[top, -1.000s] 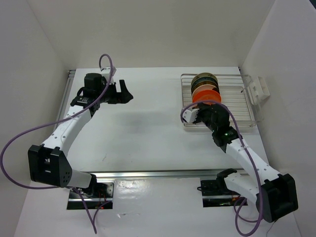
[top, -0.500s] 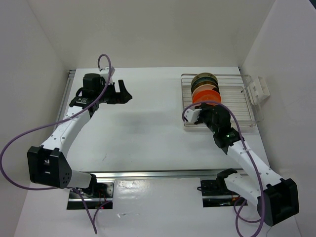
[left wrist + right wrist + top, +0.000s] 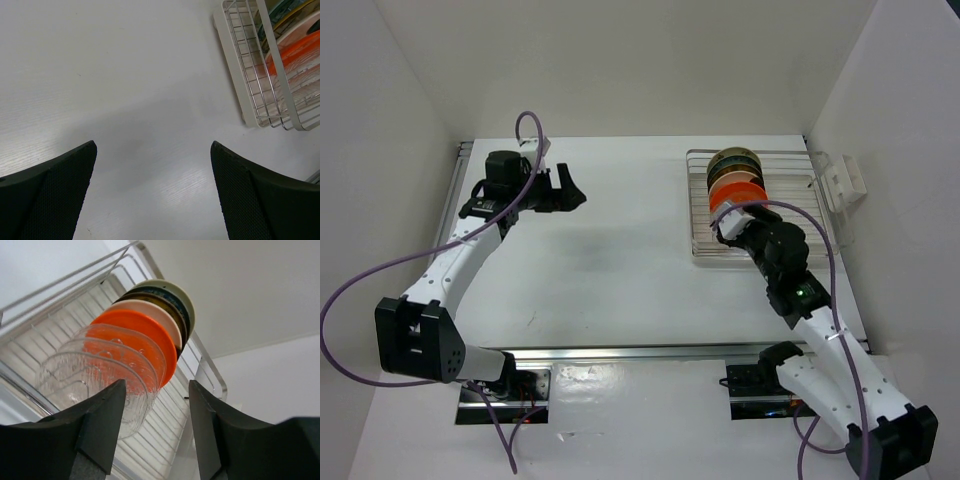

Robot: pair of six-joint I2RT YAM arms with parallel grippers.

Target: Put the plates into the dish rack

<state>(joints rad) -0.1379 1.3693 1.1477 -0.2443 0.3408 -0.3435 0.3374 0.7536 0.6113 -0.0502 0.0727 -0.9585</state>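
Note:
The dish rack (image 3: 802, 205) stands at the table's back right, with several plates upright in a row along its left side. In the right wrist view three clear glass plates (image 3: 95, 377) stand nearest. Behind them come an orange plate (image 3: 150, 332), a cream one (image 3: 155, 312), a dark one and a tan one (image 3: 177, 294). My right gripper (image 3: 732, 222) hovers at the near end of the row, open, with the nearest glass plate's rim just beyond its left finger (image 3: 102, 415). It holds nothing. My left gripper (image 3: 575, 190) hangs open over bare table, far left of the rack.
A white bracket (image 3: 842, 182) is fixed to the right wall beside the rack. In the left wrist view the rack's white base and wire corner (image 3: 240, 75) show at the upper right, with the orange plate (image 3: 295, 50) inside. The rack's right half holds only wires.
My right gripper has gone from shut to open, letting go of the nearest clear glass plate in the rack. Its arm has swung to the right. The left arm has barely moved.

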